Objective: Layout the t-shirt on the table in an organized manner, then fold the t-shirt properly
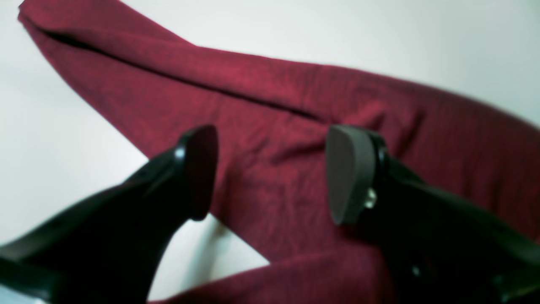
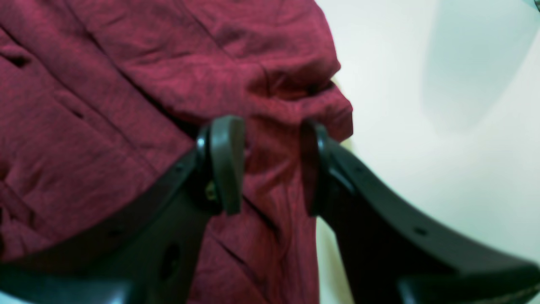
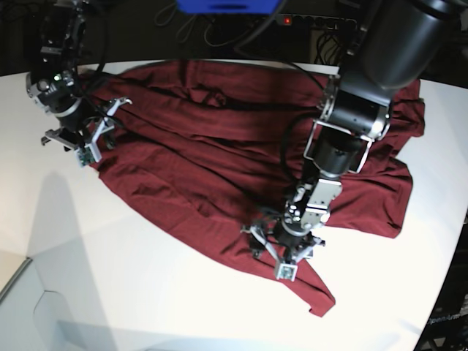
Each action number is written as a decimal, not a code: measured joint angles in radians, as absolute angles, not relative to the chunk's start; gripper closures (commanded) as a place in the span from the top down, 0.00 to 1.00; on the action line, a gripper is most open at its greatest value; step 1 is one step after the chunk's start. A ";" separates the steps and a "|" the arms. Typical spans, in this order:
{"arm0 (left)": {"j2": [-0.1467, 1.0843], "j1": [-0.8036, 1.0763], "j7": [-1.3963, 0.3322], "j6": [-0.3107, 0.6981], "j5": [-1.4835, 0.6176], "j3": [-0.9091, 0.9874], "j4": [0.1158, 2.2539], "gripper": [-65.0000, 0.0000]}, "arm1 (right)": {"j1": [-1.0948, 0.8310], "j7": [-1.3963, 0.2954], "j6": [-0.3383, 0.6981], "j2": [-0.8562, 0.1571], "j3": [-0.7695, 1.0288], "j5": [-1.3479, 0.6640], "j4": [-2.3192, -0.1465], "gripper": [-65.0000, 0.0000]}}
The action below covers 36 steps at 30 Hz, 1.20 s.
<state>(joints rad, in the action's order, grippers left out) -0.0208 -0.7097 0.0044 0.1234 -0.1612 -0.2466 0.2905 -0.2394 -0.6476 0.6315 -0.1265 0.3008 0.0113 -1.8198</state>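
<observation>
1. Here the t-shirt [image 3: 219, 161] lies spread across the far and middle part of the table [image 3: 110, 292], dark red, rumpled, with long ridges running across the cloth. All places below are taken from the shirt.

2. Left gripper [image 1: 272, 173]: hangs over the shirt's near corner, above a narrow band of cloth, probably a sleeve. Jaws stand wide apart, nothing between them; red fabric shows through the gap. White table appears just past the band on both sides. A seam or fold line crosses the band beyond the fingertips [image 1: 350, 173].

3. In the base view the same left gripper [image 3: 285, 252] sits at the shirt's near edge, just short of the pointed tail of cloth that trails toward the front of the table.

4. Right gripper [image 2: 270, 164]: at the shirt's opposite side edge, where the cloth bunches into thick wrinkles. Jaws part-way apart with a ridge of fabric running up between them. Whether the pads [image 2: 228, 164] actually pinch the cloth I cannot tell; the picture is soft there.

5. Base view shows the right gripper [image 3: 91, 135] right at the shirt's border, bare table on its outer side.

6. A blue object [image 3: 223, 6] and black cables [image 3: 314, 33] lie beyond the shirt's far edge.
</observation>
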 measured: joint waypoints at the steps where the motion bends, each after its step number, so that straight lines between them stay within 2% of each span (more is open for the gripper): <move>1: -0.014 -0.709 0.004 0.125 -0.161 -0.255 0.266 0.60 | -0.239 -0.648 0.632 -0.127 0.301 0.011 -1.820 0.35; 6: 0.004 -0.725 0.054 0.127 -0.170 -0.292 0.203 0.60 | -0.240 -0.648 0.632 -0.126 0.301 0.011 -1.820 0.35; 16: 0.065 -0.711 -0.071 0.150 -0.208 -0.309 0.260 0.60 | -0.231 -0.649 0.632 -0.126 0.296 0.010 -1.819 0.35; 20: 0.112 -0.624 -0.138 0.136 -0.222 -0.306 0.422 0.60 | -0.231 -0.651 0.632 -0.126 0.296 0.011 -1.819 0.35; 25: 0.167 -0.479 -0.345 0.107 -0.204 -0.299 0.742 0.60 | -0.231 -0.645 0.632 -0.126 0.296 0.011 -1.819 0.35; 28: 0.181 -0.367 -0.500 0.111 -0.188 -0.233 0.955 0.60 | -0.216 -0.647 0.632 -0.125 0.296 0.012 -1.819 0.35; 32: 0.181 -0.257 -0.638 0.120 -0.175 -0.125 1.137 0.60 | -0.210 -0.645 0.632 -0.124 0.296 0.010 -1.819 0.35; 36: 0.186 -0.195 -0.736 0.119 -0.160 -0.094 1.254 0.60 | -0.211 -0.651 0.632 -0.124 0.296 0.011 -1.819 0.35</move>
